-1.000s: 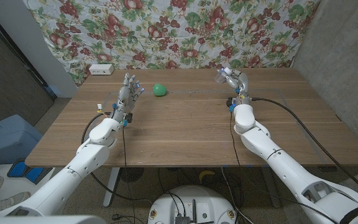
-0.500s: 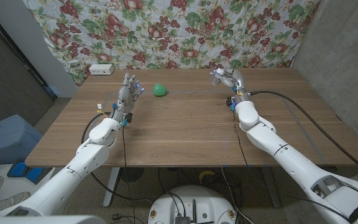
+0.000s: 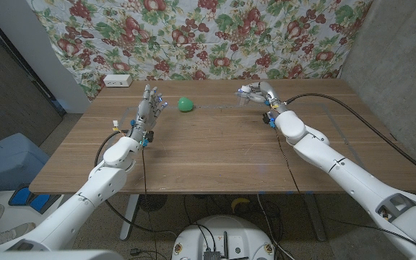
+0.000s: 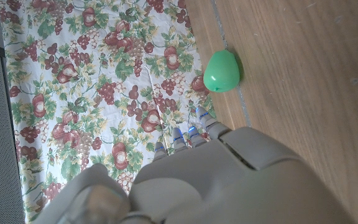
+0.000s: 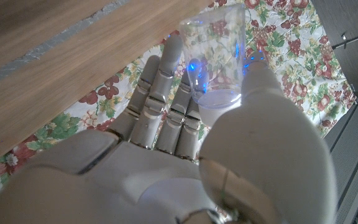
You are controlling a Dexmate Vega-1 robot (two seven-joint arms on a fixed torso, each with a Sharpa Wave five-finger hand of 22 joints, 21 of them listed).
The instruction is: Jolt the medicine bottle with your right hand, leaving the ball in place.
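Observation:
A clear medicine bottle with a white cap is held above the far side of the table, tilted toward the robot's left. My right hand grips it; in the right wrist view the thumb and fingers close around the bottle. The green ball sits on the wood at the far middle-left, well apart from the bottle, and appears as the ball in the left wrist view. My left hand stands upright beside the ball with fingers apart, holding nothing.
A floral cloth hangs behind the wooden table. A white power strip lies at the far left corner. A black cable runs along my right arm. A blue bin stands on the floor left.
My right hand has carried the bottle toward the robot's left and tipped it over further. The ball and the left hand have stayed put.

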